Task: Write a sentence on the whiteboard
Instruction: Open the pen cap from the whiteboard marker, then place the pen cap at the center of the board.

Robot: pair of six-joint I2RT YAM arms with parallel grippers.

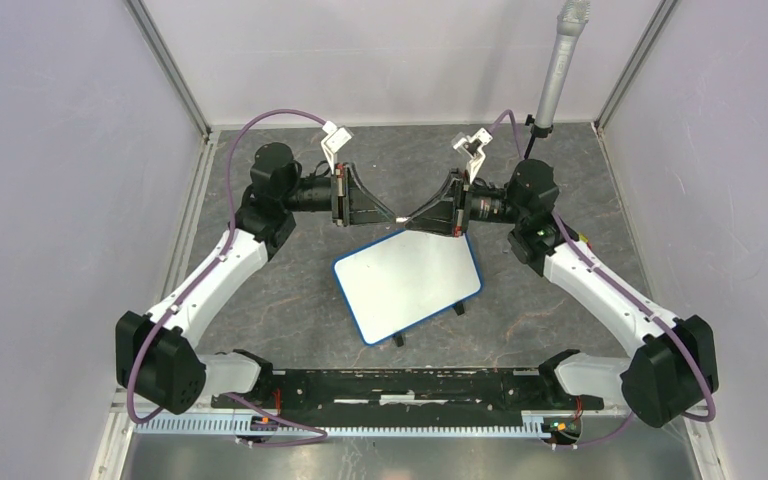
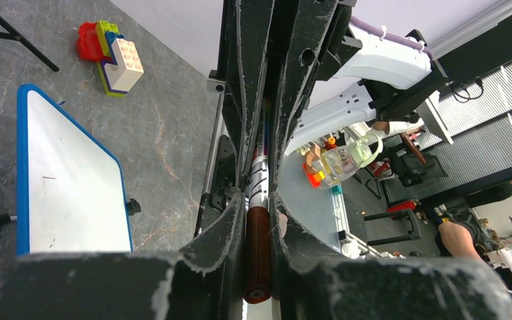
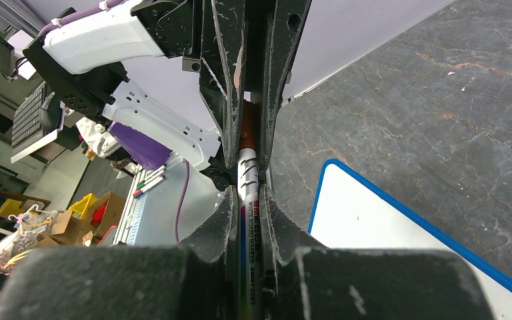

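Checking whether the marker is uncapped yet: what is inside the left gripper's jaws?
The left gripper pinches the marker's reddish-brown cap, seated on the white barrel, which the right gripper grips. The nib is covered by the cap, so it cannot be seen.

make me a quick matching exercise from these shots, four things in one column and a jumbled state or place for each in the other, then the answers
Column one
1 left gripper
2 right gripper
3 whiteboard
4 toy bricks

Column two
A shut on the white barrel of the marker
B multicoloured stack standing on the table, off the board
C shut on the marker's brown cap end
D blue-framed, resting on the grey table below the two meeting grippers

Pairs: 1-C, 2-A, 3-D, 4-B
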